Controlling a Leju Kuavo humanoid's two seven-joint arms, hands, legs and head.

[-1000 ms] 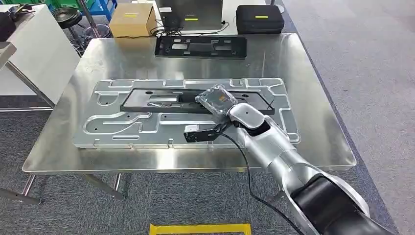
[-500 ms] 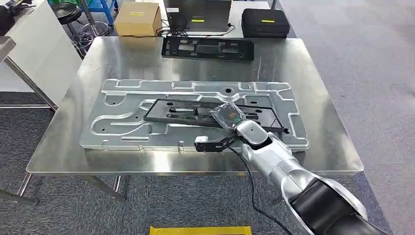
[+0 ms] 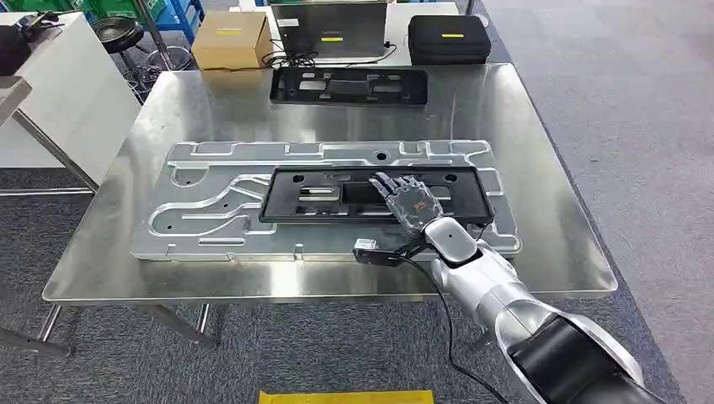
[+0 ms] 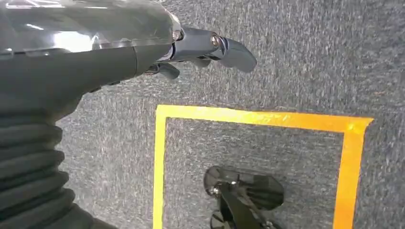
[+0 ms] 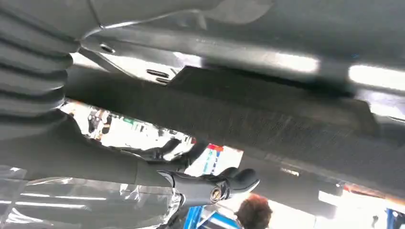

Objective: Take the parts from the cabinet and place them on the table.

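Note:
A long black plastic frame part (image 3: pixel 337 210) lies flat on the big silver stamped plate (image 3: pixel 210 210) on the steel table (image 3: pixel 210 101). My right hand (image 3: pixel 408 200) is over the frame's right-of-middle section with its fingers spread, gripping nothing. In the right wrist view the frame's dark edge (image 5: pixel 267 129) runs close past the thumb (image 5: pixel 215 188). A second black frame part (image 3: pixel 348 86) lies at the table's far side. My left hand (image 4: pixel 200 52) hangs over the carpet and holds nothing.
Behind the table stand a cardboard box (image 3: pixel 223 38), a grey laptop (image 3: pixel 328 29) and a black case (image 3: pixel 449 38). A white bench (image 3: pixel 59 93) is at the left. Yellow floor tape (image 4: pixel 258 119) marks a square on the grey carpet. A person's head (image 5: pixel 253 212) appears beyond the right hand.
The black frame, held tilted in my right hand before, now lies flat on the silver plate, and the hand's fingers have spread off it. The camera view shifted slightly.

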